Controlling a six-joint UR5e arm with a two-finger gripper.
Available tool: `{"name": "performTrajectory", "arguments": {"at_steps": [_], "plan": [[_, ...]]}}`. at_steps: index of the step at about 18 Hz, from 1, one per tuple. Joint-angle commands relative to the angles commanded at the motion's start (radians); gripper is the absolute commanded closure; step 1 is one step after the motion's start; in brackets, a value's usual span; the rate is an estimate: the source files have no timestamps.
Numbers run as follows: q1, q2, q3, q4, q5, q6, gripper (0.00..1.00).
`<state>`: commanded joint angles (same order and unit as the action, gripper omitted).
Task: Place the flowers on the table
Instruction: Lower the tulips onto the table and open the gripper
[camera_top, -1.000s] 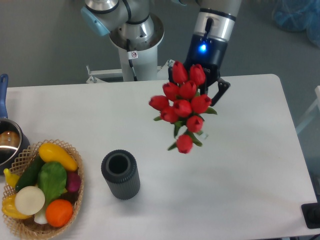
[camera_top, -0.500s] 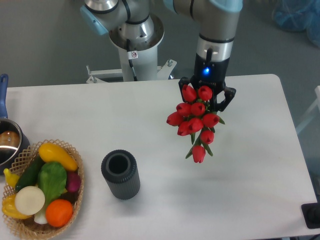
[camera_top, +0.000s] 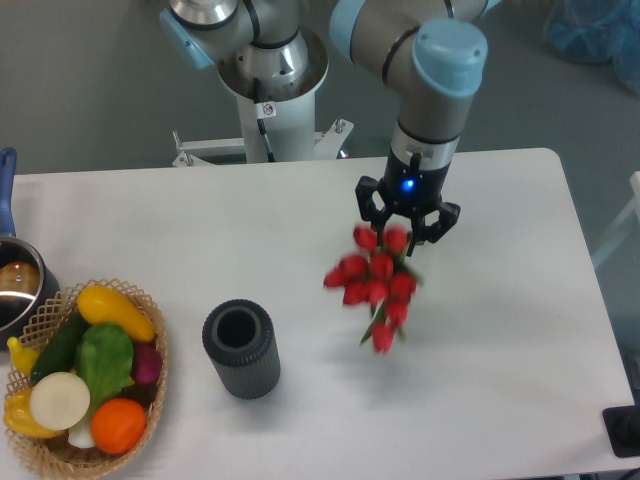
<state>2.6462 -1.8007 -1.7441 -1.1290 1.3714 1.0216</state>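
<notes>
The flowers (camera_top: 378, 288), red tulips with green leaves, show as a motion-blurred bunch over the right middle of the white table (camera_top: 500, 330). Their top heads sit just below my gripper (camera_top: 405, 230), and the bunch trails down and to the left of it. The gripper is sharp while the flowers are smeared. Its black fingers (camera_top: 366, 212) stand spread, and I see nothing clamped between them. The stems and the tie band are too blurred to make out.
A dark ribbed cylindrical vase (camera_top: 241, 349) stands upright left of the flowers. A wicker basket (camera_top: 150, 420) of vegetables sits at the front left corner, with a pot (camera_top: 18, 285) behind it. The arm's base (camera_top: 270, 70) is at the far edge.
The arm carried the flowers right, then lower and forward. The bunch, which overlapped the fingers before, now hangs blurred below them and farther left, seemingly let go.
</notes>
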Motion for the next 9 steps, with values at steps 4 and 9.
{"name": "performTrajectory", "arguments": {"at_steps": [4,9], "plan": [[0.000,-0.066,0.015,0.000,-0.002,0.005,0.48],[0.015,-0.074,0.018,0.014,-0.009,0.009,0.09]]}}
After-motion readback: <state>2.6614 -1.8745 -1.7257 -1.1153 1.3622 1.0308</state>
